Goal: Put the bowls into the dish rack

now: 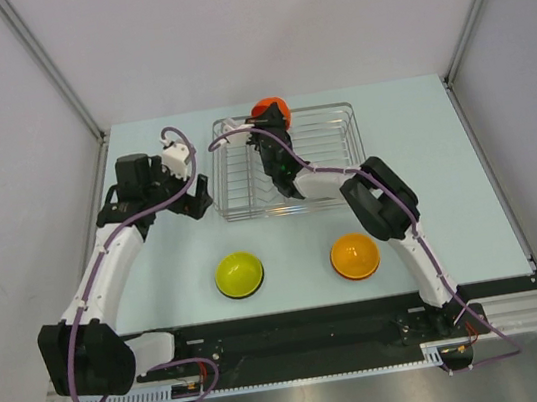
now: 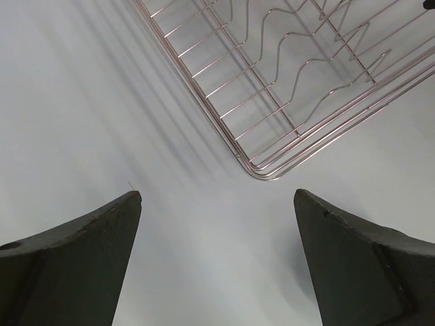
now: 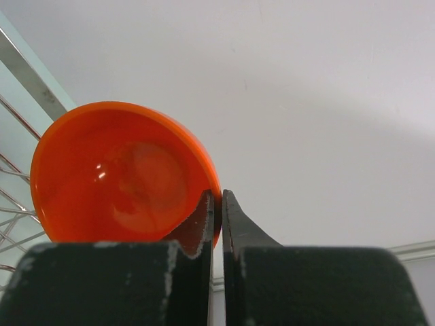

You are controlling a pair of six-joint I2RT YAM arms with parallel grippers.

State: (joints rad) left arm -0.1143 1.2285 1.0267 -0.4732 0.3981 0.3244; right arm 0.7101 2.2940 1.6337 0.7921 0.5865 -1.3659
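The silver wire dish rack (image 1: 349, 118) sits at the back middle of the table. My right gripper (image 1: 266, 129) reaches over it and is shut on the rim of a red-orange bowl (image 1: 272, 110), held on edge near the middle of the rack's back edge. In the right wrist view the fingertips (image 3: 216, 198) pinch the bowl's (image 3: 122, 170) rim. A yellow bowl (image 1: 239, 273) and an orange bowl (image 1: 354, 255) sit upright on the table in front of the rack. My left gripper (image 1: 199, 199) is open and empty by the rack's front-left corner (image 2: 262, 173), well above the table (image 2: 217, 204).
White walls enclose the table on the left, back and right. The right arm lies across the rack's middle. Rack wires (image 3: 34, 85) show at the left edge of the right wrist view.
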